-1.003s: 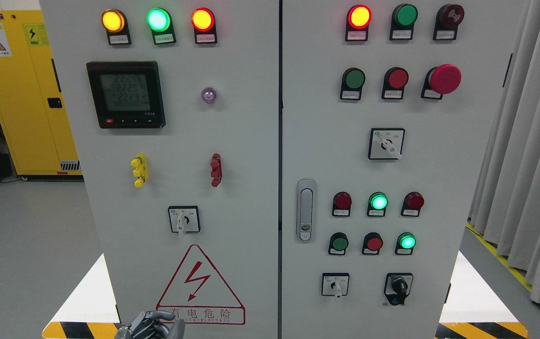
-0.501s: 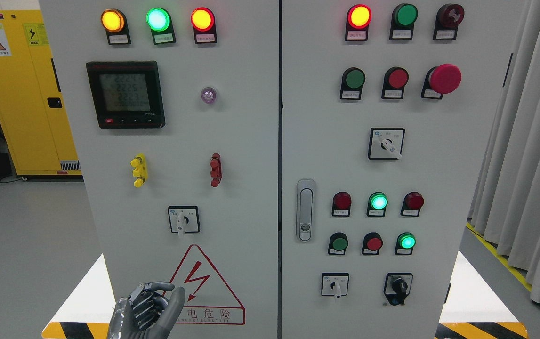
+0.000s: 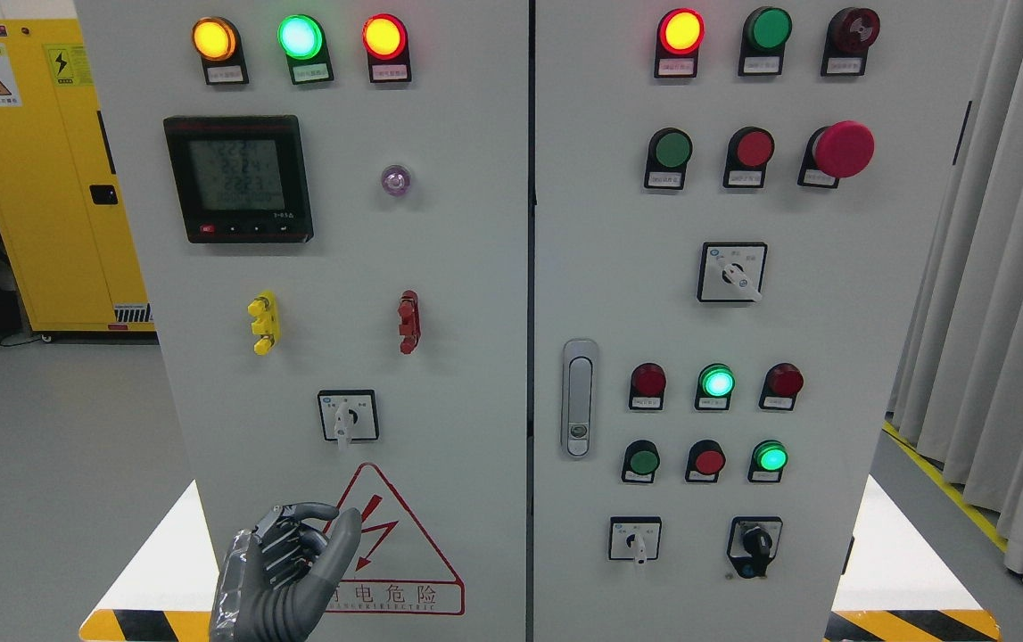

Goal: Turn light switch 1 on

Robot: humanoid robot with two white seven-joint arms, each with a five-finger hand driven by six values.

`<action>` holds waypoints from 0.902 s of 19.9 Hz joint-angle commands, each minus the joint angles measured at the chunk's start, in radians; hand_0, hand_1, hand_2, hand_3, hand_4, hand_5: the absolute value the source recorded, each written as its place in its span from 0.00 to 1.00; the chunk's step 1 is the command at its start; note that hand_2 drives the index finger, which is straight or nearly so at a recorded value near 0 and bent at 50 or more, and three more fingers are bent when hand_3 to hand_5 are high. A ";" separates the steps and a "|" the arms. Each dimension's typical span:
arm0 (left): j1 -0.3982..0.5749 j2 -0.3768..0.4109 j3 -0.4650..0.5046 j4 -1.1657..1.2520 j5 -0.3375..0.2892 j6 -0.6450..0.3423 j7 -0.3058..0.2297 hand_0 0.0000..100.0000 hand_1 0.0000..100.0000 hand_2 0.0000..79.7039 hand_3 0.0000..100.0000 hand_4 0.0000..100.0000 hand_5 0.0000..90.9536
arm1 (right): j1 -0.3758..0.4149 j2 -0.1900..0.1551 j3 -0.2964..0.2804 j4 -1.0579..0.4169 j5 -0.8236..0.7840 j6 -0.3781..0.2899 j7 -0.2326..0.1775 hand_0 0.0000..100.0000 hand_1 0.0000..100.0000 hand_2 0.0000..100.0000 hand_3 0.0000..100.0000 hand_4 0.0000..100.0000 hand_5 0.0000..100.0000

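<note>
A grey electrical cabinet (image 3: 493,294) with two doors fills the view. The red warning triangle (image 3: 386,544), with a lightning bolt, near the bottom of the left door serves as the landmark here.

The robot's left hand (image 3: 284,575) rises from the bottom edge and overlaps the triangle's lower left corner. Its palm is seen edge-on. The fingers (image 3: 292,539) are curled inward toward the palm, while the thumb (image 3: 342,535) sticks up, its tip crossing the triangle's left edge. The hand holds nothing. Whether it touches the door cannot be told.

Directly above the triangle's tip, well apart from the hand, sits a small square rotary switch (image 3: 348,415) with its white knob pointing down. Which control is light switch 1 cannot be told, as the labels are too small to read.

Higher above the triangle are a yellow terminal (image 3: 264,322) and a red terminal (image 3: 408,321), then a dark digital meter (image 3: 238,178), then three lit lamps, amber, green and red.

Right of the triangle, on the other door, are a door handle (image 3: 579,398), more lamps and buttons, and three small rotary switches (image 3: 635,539) and (image 3: 754,546).
</note>
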 commanded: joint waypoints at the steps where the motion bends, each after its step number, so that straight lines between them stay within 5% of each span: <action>1: -0.034 -0.023 -0.010 -0.005 -0.047 0.014 0.007 0.17 0.71 0.64 0.83 0.86 0.88 | 0.000 0.000 0.000 0.000 0.000 0.000 0.001 0.00 0.50 0.04 0.00 0.00 0.00; 18: -0.086 -0.026 0.009 0.003 -0.056 0.088 0.041 0.12 0.71 0.67 0.83 0.87 0.90 | 0.000 0.000 0.000 0.000 0.000 0.000 0.001 0.00 0.50 0.04 0.00 0.00 0.00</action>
